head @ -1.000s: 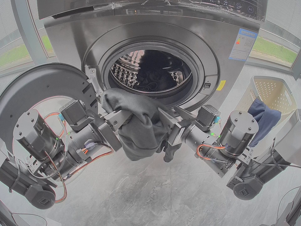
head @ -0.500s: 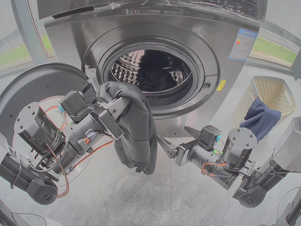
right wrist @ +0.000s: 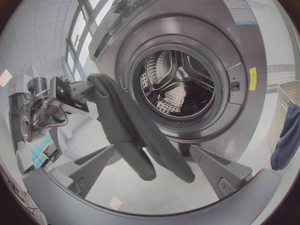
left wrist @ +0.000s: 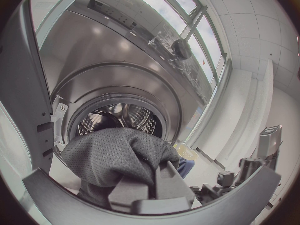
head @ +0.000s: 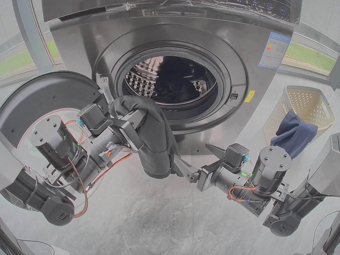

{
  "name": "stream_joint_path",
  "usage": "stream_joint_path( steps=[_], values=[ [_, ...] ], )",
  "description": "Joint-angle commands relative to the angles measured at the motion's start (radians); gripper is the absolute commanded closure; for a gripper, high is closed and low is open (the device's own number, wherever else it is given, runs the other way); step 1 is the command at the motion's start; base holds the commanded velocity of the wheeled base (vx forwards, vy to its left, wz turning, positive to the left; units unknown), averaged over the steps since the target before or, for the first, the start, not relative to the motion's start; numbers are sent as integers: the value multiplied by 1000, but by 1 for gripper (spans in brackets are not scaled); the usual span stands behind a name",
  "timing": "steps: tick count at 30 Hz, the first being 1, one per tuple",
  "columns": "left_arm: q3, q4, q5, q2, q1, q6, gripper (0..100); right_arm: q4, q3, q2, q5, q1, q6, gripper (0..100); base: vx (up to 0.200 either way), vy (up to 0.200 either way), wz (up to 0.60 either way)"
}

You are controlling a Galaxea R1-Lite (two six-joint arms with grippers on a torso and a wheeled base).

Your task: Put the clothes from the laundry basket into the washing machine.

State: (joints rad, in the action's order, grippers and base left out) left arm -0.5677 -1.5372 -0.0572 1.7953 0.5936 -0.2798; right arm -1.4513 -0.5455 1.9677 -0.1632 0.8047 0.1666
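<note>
Pinched jaws on the left gripper (head: 134, 119) clamp the upper fold of a dark grey garment (head: 156, 139), and the rest of the cloth hangs down in a loose bundle above the floor (head: 159, 216). The garment is in front of the washing machine (head: 184, 32), just outside and below the left part of the round drum opening (head: 170, 80). Some dark clothing (head: 175, 85) already lies inside the drum. The door (head: 42, 96) stands swung open on the left, behind the left arm.

The right gripper (head: 198, 158) sits lower and to the right, with its jaws spread wide and nothing between them. One finger (head: 184, 167) reaches close to the garment's hanging end, possibly brushing it; the head view does not settle that.

At the machine's right stands the laundry basket (head: 308, 105), with a blue garment (head: 295, 133) draped over its near rim.
</note>
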Motion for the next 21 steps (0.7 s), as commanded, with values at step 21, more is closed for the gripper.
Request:
stream_joint_path(
  steps=[21],
  values=[
    [-49, -3, 39, 52, 0, 10, 100, 137, -363, 223, 39, 83, -48, 0, 0, 0, 0]
  ],
)
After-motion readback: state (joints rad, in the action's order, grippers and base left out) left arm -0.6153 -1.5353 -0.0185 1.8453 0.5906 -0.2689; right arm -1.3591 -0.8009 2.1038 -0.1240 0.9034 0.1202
